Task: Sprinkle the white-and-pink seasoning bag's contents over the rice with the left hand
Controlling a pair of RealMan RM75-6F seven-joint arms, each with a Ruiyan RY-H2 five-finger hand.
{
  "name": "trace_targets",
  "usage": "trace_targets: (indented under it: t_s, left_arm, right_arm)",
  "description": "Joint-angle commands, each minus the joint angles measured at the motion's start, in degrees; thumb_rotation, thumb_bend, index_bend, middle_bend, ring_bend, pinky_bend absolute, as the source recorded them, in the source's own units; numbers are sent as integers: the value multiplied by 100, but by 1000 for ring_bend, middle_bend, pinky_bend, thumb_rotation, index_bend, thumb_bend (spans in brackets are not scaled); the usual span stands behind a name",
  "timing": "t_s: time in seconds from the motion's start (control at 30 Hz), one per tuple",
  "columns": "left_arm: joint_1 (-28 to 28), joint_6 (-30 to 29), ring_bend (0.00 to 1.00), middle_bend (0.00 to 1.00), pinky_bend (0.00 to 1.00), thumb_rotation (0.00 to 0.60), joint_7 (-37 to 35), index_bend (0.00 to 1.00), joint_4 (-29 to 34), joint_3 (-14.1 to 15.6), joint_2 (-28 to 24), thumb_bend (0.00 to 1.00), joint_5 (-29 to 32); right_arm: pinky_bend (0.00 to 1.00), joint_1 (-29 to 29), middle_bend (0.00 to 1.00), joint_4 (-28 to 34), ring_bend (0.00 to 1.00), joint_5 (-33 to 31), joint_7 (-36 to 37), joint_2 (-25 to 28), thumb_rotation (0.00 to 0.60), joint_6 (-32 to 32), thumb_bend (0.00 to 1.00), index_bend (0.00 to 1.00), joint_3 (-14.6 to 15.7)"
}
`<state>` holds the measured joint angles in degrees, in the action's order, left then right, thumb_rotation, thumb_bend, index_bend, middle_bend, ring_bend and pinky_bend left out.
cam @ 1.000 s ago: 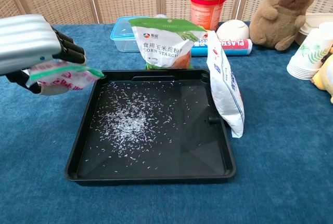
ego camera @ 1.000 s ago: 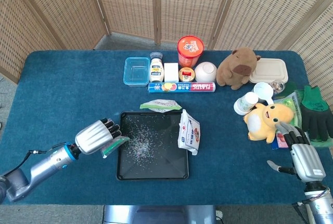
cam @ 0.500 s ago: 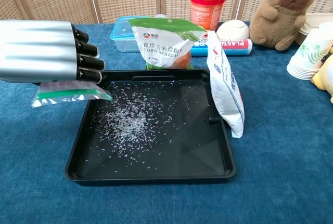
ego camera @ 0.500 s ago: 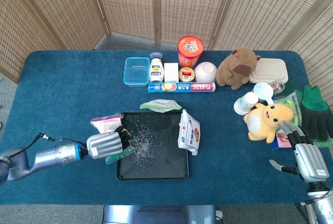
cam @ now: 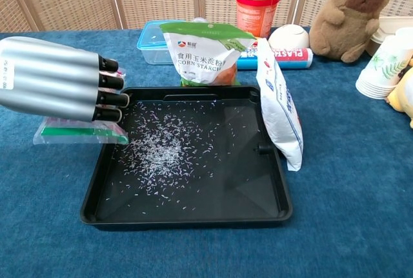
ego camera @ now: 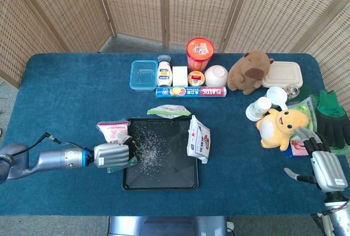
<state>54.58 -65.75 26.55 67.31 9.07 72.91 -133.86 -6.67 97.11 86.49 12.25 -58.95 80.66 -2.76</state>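
Note:
My left hand (ego camera: 112, 155) grips the white-and-pink seasoning bag (ego camera: 113, 131) at the left rim of the black tray (ego camera: 161, 185). The bag is tipped. Its pink end rises behind the hand, and its green-striped mouth (cam: 80, 133) hangs low at the tray's left edge. White rice (ego camera: 147, 148) lies scattered over the tray floor, thickest left of centre (cam: 158, 152). In the chest view the left hand (cam: 55, 88) covers most of the bag. My right hand (ego camera: 325, 169) rests far right near the table's front edge, fingers apart and holding nothing.
A corn starch bag (cam: 206, 52) stands at the tray's far rim. A white-and-blue bag (cam: 279, 107) leans on its right rim. Containers, a red cup (ego camera: 199, 53) and a capybara plush (ego camera: 249, 70) line the back. Paper cups (ego camera: 260, 108), a yellow plush (ego camera: 281, 126) and green gloves (ego camera: 331, 118) sit at the right.
My left wrist has rolled over at the tray's left rim. The bag has tipped further, mouth down. The right hand stayed put.

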Motion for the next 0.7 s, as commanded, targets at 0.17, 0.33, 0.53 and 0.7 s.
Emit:
trace_targets:
  t_s: [0.17, 0.33, 0.53, 0.7]
  left_arm:
    - [341, 485, 528, 557, 514, 600, 265, 677, 450, 23, -260, 422, -74]
    - [641, 1098, 529, 557, 512, 600, 476, 678, 835, 46, -505, 411, -109]
    - [840, 1725, 528, 557, 510, 600, 779, 678, 1434, -96, -794, 409, 94]
    - [733, 1899, 529, 556, 511, 600, 1048, 679, 1545, -218, -755, 414, 340]
  right_arm:
    - [9, -25, 15, -11, 36, 2, 16, -5, 567, -58, 0, 0, 10]
    - [8, -16, 14, -18, 36, -27, 58, 17, 565, -38, 0, 0, -11]
    - [8, -11, 14, -16, 36, 10, 48, 14, 566, -28, 0, 0, 4]
    - [7, -3, 15, -18, 37, 48, 81, 27, 568, -12, 0, 0, 20]
